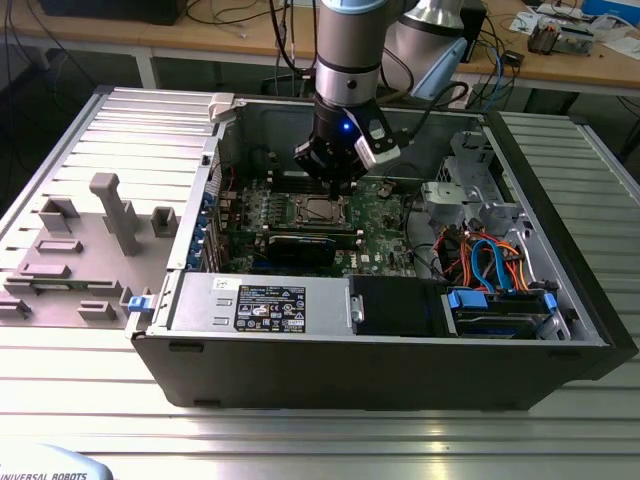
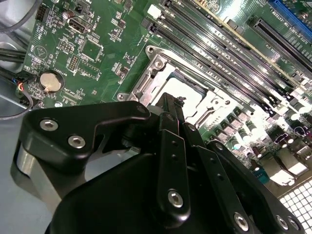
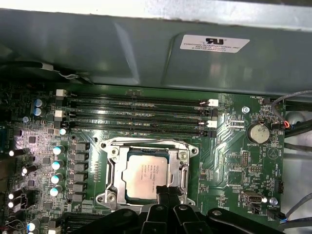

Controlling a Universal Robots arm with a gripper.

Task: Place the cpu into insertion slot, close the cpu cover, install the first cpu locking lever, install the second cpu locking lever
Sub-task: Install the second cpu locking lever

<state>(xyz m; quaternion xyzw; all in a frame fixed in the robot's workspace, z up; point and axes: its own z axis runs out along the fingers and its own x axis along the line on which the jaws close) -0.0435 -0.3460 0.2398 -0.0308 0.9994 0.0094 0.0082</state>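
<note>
On my exterior view, going from its left, I see the grey ribbed table (image 1: 60, 150) with some grey blocks (image 1: 115, 210) standing on it, then the open case (image 1: 370, 370) lying on its side, with the green board (image 1: 385, 225) at its floor. The cpu (image 3: 146, 174) sits in the slot (image 3: 113, 168), silvery-grey top up, square to the rim; the first wrist view shows it best, and in the second wrist view I catch a corner of it (image 2: 187, 95) past the fingers. The cover (image 3: 184, 168) is a thin silver frame lying flat around the chip, its cut-out showing the metal top. In the first wrist view four long memory slots (image 3: 136, 114) run just beside the socket, between it and the grey case wall (image 3: 122, 53); a row of capacitors (image 3: 57, 165) lines one side of the socket and a coin cell (image 3: 258, 132) sits well apart on the other. In the exterior view a black card (image 1: 300, 248) lies near the socket's front edge, and towards that view's right orange and blue cables (image 1: 485, 262) crowd the drive bay. The arm comes straight down into the case, wrist vertical, and the gripper (image 1: 328, 183) hangs just above the socket. Its fingers (image 2: 170, 109) stand close together at the cover's edge, holding nothing that I can make out; I cannot tell if the tips touch the frame.
</note>
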